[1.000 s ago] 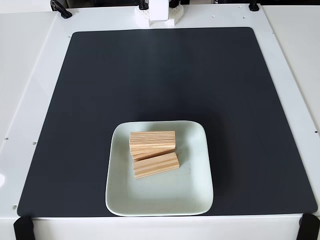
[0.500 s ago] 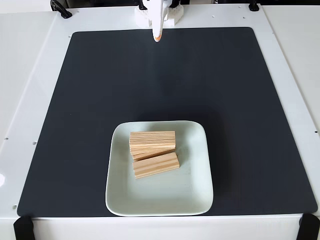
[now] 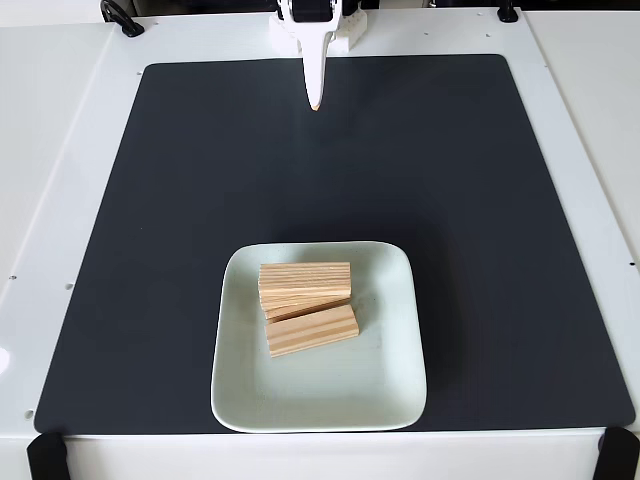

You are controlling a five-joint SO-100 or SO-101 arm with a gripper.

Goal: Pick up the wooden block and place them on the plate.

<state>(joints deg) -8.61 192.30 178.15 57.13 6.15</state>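
In the fixed view, pale wooden blocks lie piled on the mint-green square plate [image 3: 385, 375] near the front of the black mat. One block [image 3: 305, 277] lies on top at the back of the pile. Another [image 3: 312, 331] lies in front of it, slightly angled, and the edge of a third [image 3: 318, 305] shows between them. My gripper [image 3: 314, 98] reaches in from the top edge, far behind the plate, as a narrow white spike with an orange tip. Its fingers look pressed together with nothing in them.
The black mat [image 3: 470, 200] covers most of the white table [image 3: 60, 150]. The arm's white base [image 3: 312, 35] stands at the back edge. Black clamps sit at the table's corners [image 3: 45, 455].
The gripper has come into view from the top edge and stretched further forward over the back of the mat. The blocks and plate have not moved.
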